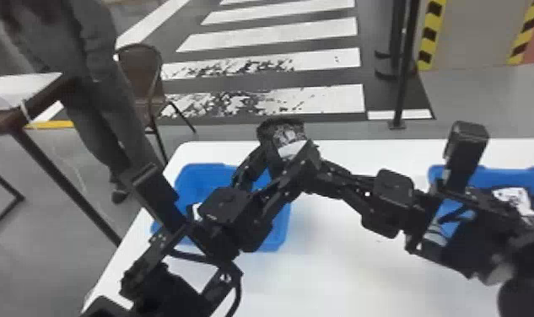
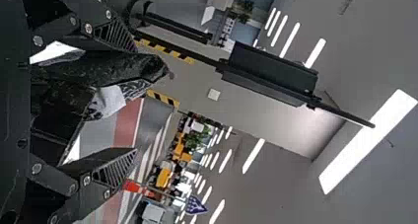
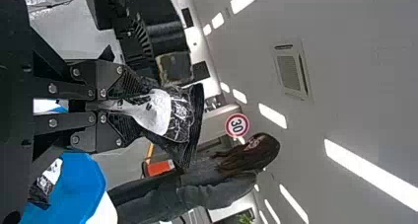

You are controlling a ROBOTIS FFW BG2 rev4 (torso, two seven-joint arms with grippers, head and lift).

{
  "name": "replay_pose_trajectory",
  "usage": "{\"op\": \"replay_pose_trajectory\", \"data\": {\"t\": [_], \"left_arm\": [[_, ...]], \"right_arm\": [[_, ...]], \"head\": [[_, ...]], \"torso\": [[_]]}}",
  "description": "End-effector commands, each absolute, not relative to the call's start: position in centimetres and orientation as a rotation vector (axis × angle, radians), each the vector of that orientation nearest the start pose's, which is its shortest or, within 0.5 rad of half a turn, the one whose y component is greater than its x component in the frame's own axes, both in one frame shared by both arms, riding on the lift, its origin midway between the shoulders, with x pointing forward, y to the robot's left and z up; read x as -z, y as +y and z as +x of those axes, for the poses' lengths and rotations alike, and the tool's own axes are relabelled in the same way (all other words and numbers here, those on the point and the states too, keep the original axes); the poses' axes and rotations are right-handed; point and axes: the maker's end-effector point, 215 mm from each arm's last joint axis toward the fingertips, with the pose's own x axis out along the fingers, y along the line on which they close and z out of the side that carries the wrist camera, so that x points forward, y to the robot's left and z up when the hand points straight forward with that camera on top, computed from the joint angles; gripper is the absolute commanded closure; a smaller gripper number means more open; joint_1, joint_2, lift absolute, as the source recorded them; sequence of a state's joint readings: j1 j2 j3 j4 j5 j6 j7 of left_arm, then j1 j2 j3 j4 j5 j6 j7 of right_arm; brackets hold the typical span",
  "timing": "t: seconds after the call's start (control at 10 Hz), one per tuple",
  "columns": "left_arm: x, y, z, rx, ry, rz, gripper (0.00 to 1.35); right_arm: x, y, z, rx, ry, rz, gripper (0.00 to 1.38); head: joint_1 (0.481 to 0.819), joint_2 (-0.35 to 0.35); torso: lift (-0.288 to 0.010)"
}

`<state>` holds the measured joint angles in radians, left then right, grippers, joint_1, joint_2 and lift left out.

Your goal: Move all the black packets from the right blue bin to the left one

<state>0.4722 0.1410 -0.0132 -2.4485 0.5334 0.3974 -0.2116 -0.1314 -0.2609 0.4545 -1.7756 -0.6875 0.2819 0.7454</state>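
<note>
Arms (image 1: 468,248), right claw (image 1: 313,163) pinching packet (image 1: 286,135), left claw (image 1: 281,157) spread

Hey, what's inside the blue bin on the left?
Inside the left blue bin, part of a packet shows white near the bin's left side. The left arm covers much of the middle, so whether more packets lie beneath it can't be seen.
</note>
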Motion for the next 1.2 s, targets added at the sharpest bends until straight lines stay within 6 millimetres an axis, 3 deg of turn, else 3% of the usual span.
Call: {"op": "replay_pose_trajectory", "data": {"t": [0.0, 0.1, 0.4, 0.7, 0.8, 1.0, 1.1], "left_arm": [[20.4, 11.7, 42.3, 0.49, 0.012, -0.355, 0.81], [19.1, 12.5, 42.4, 0.456, -0.031, -0.306, 1.17], [16.7, 12.9, 41.7, 0.412, -0.114, -0.336, 1.22], [15.8, 12.6, 41.4, 0.414, -0.147, -0.346, 1.22], [15.6, 12.8, 41.4, 0.41, -0.156, -0.347, 1.22], [15.0, 13.9, 41.4, 0.387, -0.182, -0.343, 1.22], [14.6, 14.8, 41.3, 0.358, -0.204, -0.338, 1.22]], "right_arm": [[23.4, 7.8, 43.3, -1.324, 0.035, 0.415, 1.08], [23.4, 7.8, 43.3, -1.324, 0.035, 0.415, 1.08], [23.5, 7.9, 43.2, -1.324, 0.035, 0.404, 1.08], [23.4, 7.8, 43.4, -1.318, 0.034, 0.41, 1.06], [23.4, 7.6, 43.5, -1.31, 0.039, 0.451, 0.8], [23.0, 4.5, 45.4, -1.231, 0.002, 0.482, 0.06], [22.7, 2.5, 46.4, -1.184, -0.018, 0.484, 0.02]], "head": [[0.681, 0.255], [0.686, 0.253], [0.669, 0.267], [0.661, 0.27], [0.659, 0.267], [0.651, 0.262], [0.643, 0.245]], "torso": [[-0.14], [-0.14], [-0.14], [-0.14], [-0.14], [-0.14], [-0.14]]}}
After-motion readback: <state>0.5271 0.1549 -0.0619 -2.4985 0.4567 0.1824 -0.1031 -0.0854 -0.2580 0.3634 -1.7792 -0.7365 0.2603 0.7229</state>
